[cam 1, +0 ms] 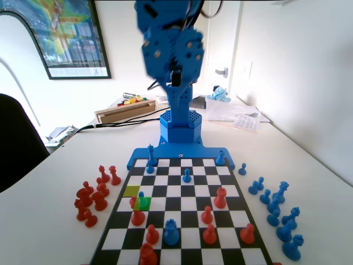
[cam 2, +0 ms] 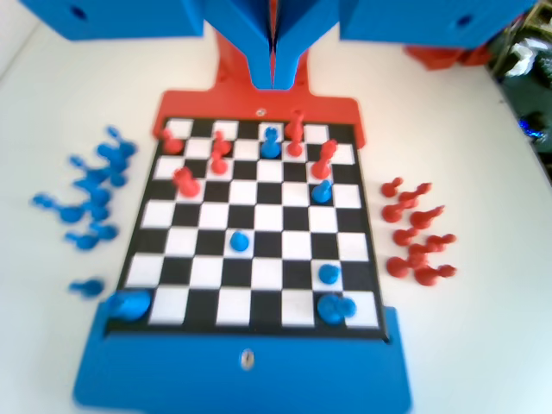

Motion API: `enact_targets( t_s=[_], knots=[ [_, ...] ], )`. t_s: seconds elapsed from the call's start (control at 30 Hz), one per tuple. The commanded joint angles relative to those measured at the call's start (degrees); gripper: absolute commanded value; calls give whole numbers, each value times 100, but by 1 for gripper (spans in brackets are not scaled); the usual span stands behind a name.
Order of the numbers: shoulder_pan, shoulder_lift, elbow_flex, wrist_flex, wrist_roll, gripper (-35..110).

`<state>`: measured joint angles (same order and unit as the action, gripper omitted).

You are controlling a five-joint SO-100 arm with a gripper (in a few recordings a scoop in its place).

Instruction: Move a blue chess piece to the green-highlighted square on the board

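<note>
I can make out no readable writing on the pieces or the board (cam 1: pixel 182 221); the framed poster (cam 1: pixel 60 36) at the upper left of the fixed view carries small print along its bottom edge that is too blurred for me to read. The blue chess piece (cam 1: pixel 141 199) stands upright in the fixed view, its long axis vertical, round head up, on the green-highlighted square (cam 1: pixel 144 203) in the lower left part of the board. A tall red piece stands on the next square toward the fixed camera, and the paler yellow-green square (cam 1: pixel 131 191) lies diagonally up-left of the green one. In the wrist view I see the same blue pawn (cam 2: pixel 322 191) right of the board's centre, just below a tall red piece (cam 2: pixel 325 159). The end effector (cam 2: pixel 272 52) hangs from the top centre of the wrist view, well above the board's far edge, its jaws pressed together with only a thin dark seam between them, gripping nothing and touching no piece. Captured blue pieces (cam 1: pixel 278 212) rest on the white counter (cam 1: pixel 314 182) at right in the fixed view, red ones (cam 1: pixel 94 193) at left.
</note>
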<state>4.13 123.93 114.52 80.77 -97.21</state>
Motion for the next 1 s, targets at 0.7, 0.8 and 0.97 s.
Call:
enact_targets(
  t_s=[0.7, 0.8, 0.97],
  knots=[
    [-668, 4096, 598, 1477, -387, 1],
    [-668, 4333, 800, 1292, -387, 1],
    [-668, 4685, 1028, 1028, -343, 1]
  ],
)
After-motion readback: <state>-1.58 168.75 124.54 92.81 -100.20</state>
